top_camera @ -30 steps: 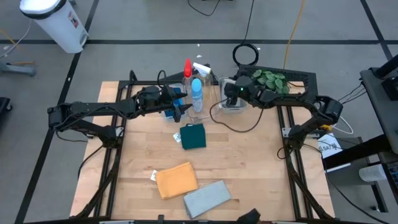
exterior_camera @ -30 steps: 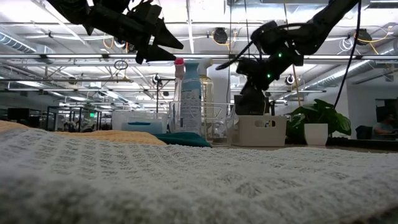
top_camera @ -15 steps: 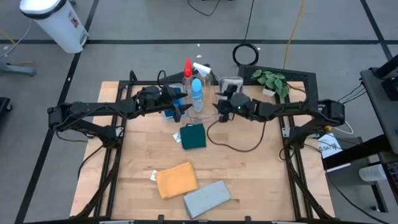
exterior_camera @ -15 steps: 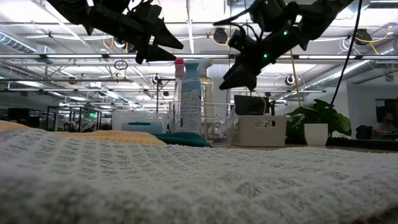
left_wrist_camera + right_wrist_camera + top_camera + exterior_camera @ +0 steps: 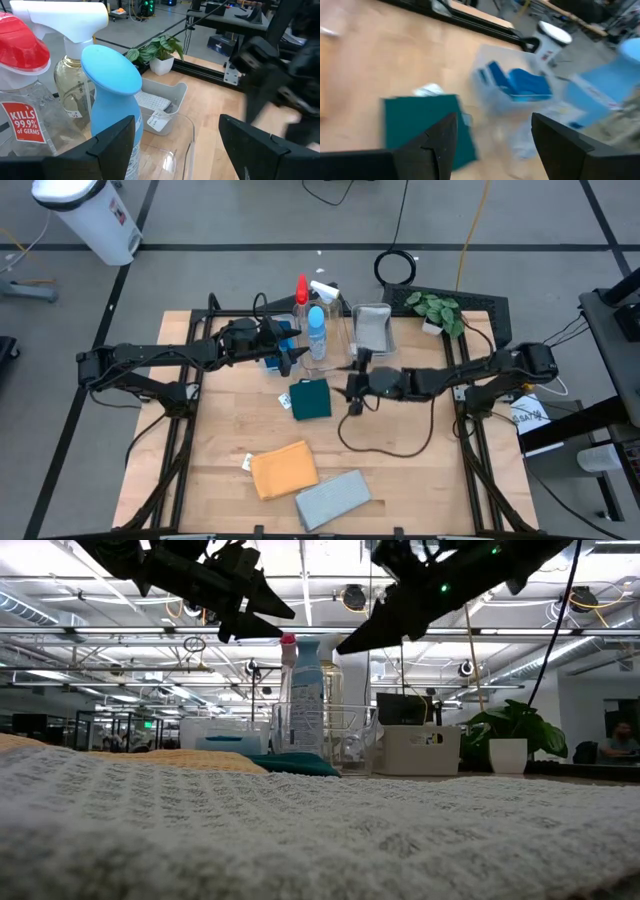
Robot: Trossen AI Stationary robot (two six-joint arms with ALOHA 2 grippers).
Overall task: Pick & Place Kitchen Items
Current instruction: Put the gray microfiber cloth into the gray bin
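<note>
Two clear spray bottles and an opaque light-blue bottle stand upright at the table's far middle: blue top, red top, white top. They also show in the left wrist view: blue top, red top, white top. A dark-green folded cloth lies flat near the middle. My left gripper is open in the air just left of the blue-top bottle. My right gripper is open and empty in the air just right of the dark-green cloth. Blue sponges lie in a clear bin.
An orange cloth and a grey cloth lie near the front edge. A white bin holding a grey cloth stands at the far right middle, a leafy plant beside it. A clear bin stands by the bottles.
My right gripper has left the white bin at the far side, risen, and gone toward the table's near edge and a little left, ending beside the dark-green cloth. The left arm has kept still.
</note>
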